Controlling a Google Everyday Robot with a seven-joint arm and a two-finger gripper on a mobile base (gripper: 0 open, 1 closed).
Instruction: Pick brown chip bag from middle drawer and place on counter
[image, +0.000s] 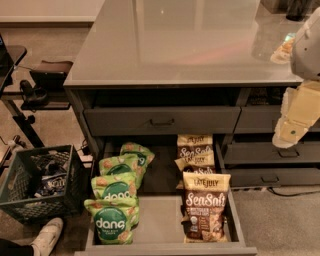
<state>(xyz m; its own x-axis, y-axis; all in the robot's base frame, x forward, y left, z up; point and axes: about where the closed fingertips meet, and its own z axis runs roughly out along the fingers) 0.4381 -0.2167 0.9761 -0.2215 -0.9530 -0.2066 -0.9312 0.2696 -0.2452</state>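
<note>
The middle drawer (156, 221) is pulled open below the counter (180, 40). A row of brown chip bags stands along its right side. The front brown bag (206, 206) is upright, with more "Sea Salt" bags (196, 150) behind it. Green "dang" bags (114, 210) fill the left row. My gripper (289, 131), a cream-coloured piece at the end of the arm, hangs at the right edge. It is in front of the right-hand drawers, above and to the right of the brown bags, and touches nothing.
A shut top drawer front (162, 120) sits above the open drawer. Narrower drawers (272, 165) are on the right. A dark plastic crate (40, 182) and a white shoe (47, 235) are on the floor at left. A small part of my gripper is over the counter's right edge.
</note>
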